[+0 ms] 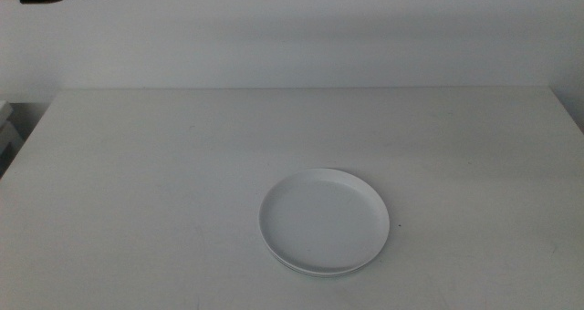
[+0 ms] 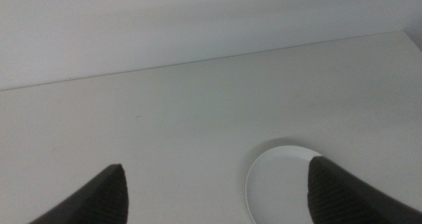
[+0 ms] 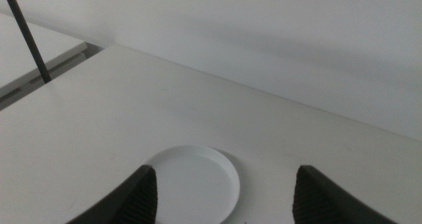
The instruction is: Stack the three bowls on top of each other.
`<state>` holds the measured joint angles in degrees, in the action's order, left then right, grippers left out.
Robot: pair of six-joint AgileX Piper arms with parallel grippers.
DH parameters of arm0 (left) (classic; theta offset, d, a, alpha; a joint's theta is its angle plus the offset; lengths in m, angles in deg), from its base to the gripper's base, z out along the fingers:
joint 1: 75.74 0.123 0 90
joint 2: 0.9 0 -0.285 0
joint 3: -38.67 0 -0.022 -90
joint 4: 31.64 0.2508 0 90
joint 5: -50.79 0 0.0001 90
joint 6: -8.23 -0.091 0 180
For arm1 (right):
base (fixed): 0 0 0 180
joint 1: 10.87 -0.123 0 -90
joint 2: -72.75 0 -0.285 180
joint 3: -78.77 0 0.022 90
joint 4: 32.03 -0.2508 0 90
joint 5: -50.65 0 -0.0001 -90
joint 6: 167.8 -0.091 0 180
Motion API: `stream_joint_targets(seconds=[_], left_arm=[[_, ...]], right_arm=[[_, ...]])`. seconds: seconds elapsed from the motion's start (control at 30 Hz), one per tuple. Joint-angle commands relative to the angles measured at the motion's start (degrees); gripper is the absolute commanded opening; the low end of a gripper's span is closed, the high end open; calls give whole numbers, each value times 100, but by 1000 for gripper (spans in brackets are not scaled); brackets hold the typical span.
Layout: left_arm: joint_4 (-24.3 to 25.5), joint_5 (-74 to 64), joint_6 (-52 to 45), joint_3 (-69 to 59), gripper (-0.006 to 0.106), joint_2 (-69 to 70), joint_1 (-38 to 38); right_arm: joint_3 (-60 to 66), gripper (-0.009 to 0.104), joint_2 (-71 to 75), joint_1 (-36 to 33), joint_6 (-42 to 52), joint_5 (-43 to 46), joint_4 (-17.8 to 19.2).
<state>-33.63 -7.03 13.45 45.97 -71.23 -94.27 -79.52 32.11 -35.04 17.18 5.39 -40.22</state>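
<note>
While nothing is held, these are seen:
Surface: white table, plain wall behind.
Bowls: white bowl stacked topmost.
Jaws: left gripper and right gripper spread wide, the stack beyond them.

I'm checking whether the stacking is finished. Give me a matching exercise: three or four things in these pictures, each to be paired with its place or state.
Things:
1. white bowl
2. table
3. left gripper and right gripper
4. thin dark pole

Places or states:
A. open, holding nothing, raised above the table
B. stands beyond the table's edge
C. lies on top of the lower bowl
D. bears the bowls

Pairs: 1-C, 2-D, 3-A, 4-B
</note>
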Motion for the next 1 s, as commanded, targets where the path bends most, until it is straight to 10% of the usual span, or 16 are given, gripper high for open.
stream_joint_targets(seconds=[0.0,0.5,0.97], left_arm=[[-23,422,70,134,89,29,1],[-47,732,70,-139,89,163,1],[652,3063,70,-4045,89,2609,219]], right_arm=[[-158,55,-44,-12,35,429,130],[76,55,-28,-12,35,713,593],[2820,55,644,437,35,3288,586]])
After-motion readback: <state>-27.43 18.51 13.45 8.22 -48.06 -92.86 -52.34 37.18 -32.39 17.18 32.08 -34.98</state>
